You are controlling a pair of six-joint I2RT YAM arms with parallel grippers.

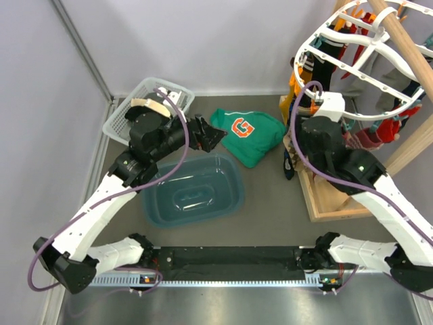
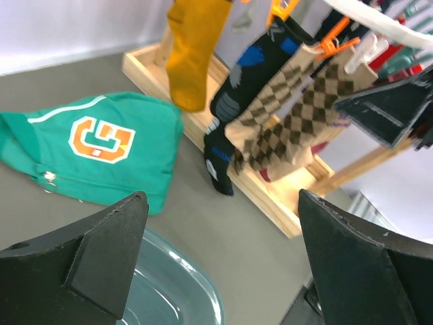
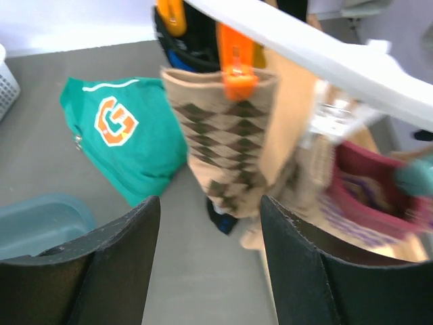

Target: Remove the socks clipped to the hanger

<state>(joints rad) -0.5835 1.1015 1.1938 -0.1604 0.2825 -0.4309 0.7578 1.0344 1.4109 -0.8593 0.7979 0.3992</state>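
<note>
The white hanger (image 1: 336, 62) hangs at the right on a wooden stand, and several socks are clipped round it. In the left wrist view a mustard sock (image 2: 193, 47), a black-and-blue sock (image 2: 233, 101) and tan argyle socks (image 2: 291, 115) hang over the stand's base. My right gripper (image 3: 210, 203) is open just below and short of an argyle sock (image 3: 223, 149) held by an orange clip (image 3: 235, 68) on the hanger's bar (image 3: 311, 47). A maroon sock (image 3: 369, 196) hangs to its right. My left gripper (image 1: 211, 135) (image 2: 222, 196) is open and empty over the basin's far rim, well clear of the socks.
A teal plastic basin (image 1: 193, 193) lies between the arms. A green sweatshirt (image 1: 247, 135) with an orange G lies behind it. At the back left stands a white mesh basket (image 1: 145, 105). The wooden stand's base (image 1: 331, 196) and slanted pole (image 1: 406, 51) fill the right side.
</note>
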